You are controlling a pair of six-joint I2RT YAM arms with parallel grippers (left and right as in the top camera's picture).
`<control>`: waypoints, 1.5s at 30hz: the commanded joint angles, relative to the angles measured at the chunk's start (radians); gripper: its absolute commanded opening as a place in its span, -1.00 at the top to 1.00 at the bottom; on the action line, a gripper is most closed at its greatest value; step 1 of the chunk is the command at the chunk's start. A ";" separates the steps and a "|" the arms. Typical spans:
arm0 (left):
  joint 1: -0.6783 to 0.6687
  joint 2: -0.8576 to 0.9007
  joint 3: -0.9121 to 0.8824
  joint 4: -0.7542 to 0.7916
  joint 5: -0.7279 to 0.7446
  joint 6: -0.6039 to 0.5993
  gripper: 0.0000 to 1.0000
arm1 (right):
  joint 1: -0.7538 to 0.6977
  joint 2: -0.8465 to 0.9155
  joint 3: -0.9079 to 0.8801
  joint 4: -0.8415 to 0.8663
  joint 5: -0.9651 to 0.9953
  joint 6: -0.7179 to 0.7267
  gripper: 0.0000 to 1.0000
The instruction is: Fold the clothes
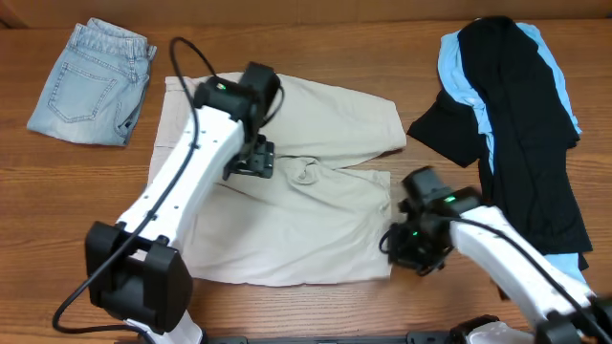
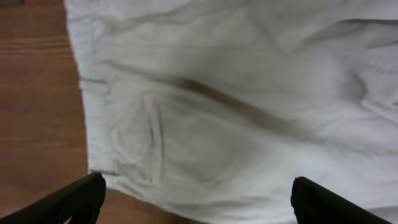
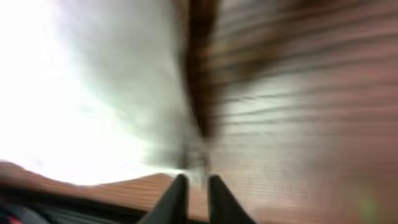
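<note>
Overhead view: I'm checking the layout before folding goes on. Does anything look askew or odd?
The black garment and light-blue garment lie in a crumpled heap at the right, unlike the folded jeans. The beige shorts bunch at the crotch.

The beige cotton shorts (image 1: 296,210) lie spread flat at the table's centre. Their waistband faces 9 o'clock, both legs point to 3 o'clock, and the cloth is wrinkled at the crotch. The folded pale blue denim jeans (image 1: 91,81) sit at 10 o'clock, near the shorts' corner. At 2 to 3 o'clock a crumpled black garment (image 1: 521,134) lies over a light blue garment (image 1: 459,72), whose edges show alongside.
</note>
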 commanded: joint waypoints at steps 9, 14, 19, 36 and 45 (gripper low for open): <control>0.171 -0.039 0.053 -0.163 0.098 0.003 -0.86 | -0.058 -0.106 0.266 -0.167 0.041 -0.018 0.17; 0.176 -0.187 0.034 -0.230 0.069 -0.086 -0.86 | -0.043 -0.211 0.306 -0.214 0.089 0.090 0.05; 0.182 -0.411 -0.095 -0.164 0.056 -0.208 -0.80 | 0.047 -0.317 0.285 -0.244 0.216 0.283 -0.22; 0.475 -0.689 -0.749 0.122 0.037 -0.745 -0.75 | 0.170 -0.337 0.064 -0.076 0.198 0.383 -1.00; 0.654 -0.604 -0.919 0.426 0.066 -0.648 -0.59 | 0.170 -0.336 -0.025 0.026 0.193 0.335 -0.98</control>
